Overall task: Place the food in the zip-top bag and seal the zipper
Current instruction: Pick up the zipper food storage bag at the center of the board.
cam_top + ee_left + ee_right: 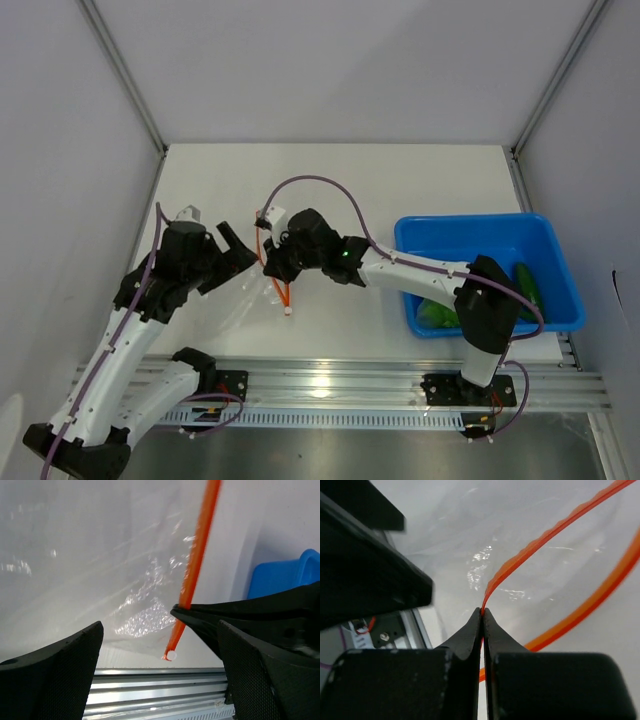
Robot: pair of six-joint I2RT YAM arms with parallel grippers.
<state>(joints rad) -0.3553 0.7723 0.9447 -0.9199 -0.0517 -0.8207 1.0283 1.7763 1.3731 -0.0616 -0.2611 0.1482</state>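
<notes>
The clear zip-top bag [245,300] hangs from my right gripper over the white table between the two arms. Its orange-red zipper [285,293] runs along its right side. My right gripper [270,262] is shut on one lip of the zipper [545,537], pinched at the fingertips [482,612], while the other lip [590,605] curves away below, so the mouth gapes. My left gripper [235,245] stands open just left of it, with nothing between its fingers [159,630]. In the left wrist view the zipper [197,555] hangs in front of the crinkly bag [145,620]. The food [440,313] lies in the blue bin.
The blue bin [490,250] sits at the right of the table, with another long green piece [527,285] against its right wall. A metal rail [330,385] runs along the near edge. White walls close in both sides.
</notes>
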